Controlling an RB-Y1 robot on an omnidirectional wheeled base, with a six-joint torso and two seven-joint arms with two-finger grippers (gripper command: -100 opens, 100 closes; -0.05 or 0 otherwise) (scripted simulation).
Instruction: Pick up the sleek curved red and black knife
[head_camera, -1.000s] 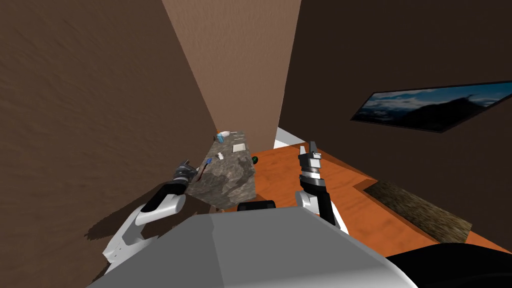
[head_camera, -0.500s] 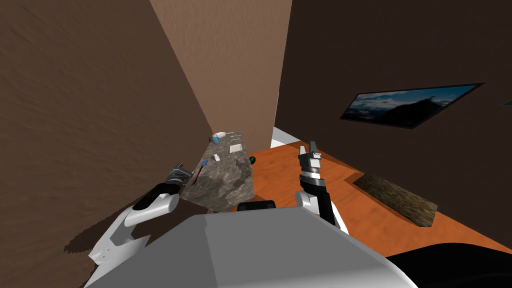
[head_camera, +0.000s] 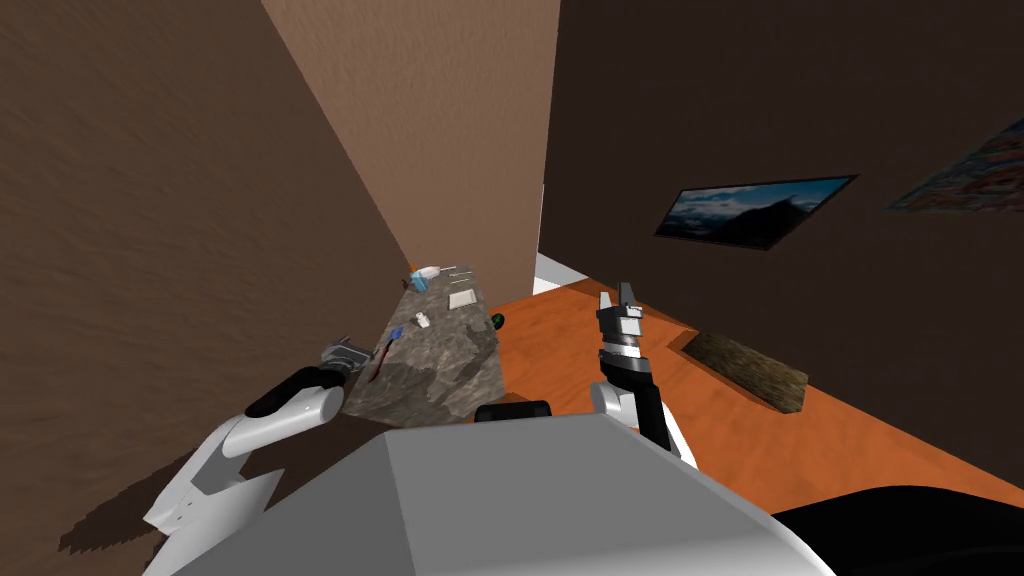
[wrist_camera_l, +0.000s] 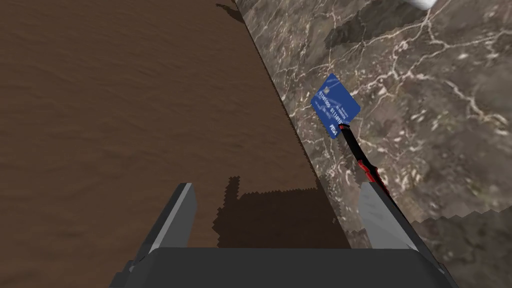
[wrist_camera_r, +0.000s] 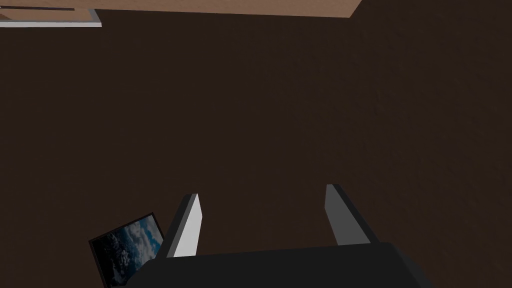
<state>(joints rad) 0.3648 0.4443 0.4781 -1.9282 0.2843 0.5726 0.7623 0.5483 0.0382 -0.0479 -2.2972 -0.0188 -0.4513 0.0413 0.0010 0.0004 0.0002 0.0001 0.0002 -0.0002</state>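
Knife on marble counter, beside finger of spread left claw

Knife: slender and slightly curved, black with red accents, lying flat on the marbled grey-brown desk close to its wall-side edge. One end meets the corner of a blue card. In the head view it appears left of centre, lower half of the frame.

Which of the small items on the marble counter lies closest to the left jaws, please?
The red and black knife, beside one open jaw of the left gripper; the blue card lies beyond its far end.
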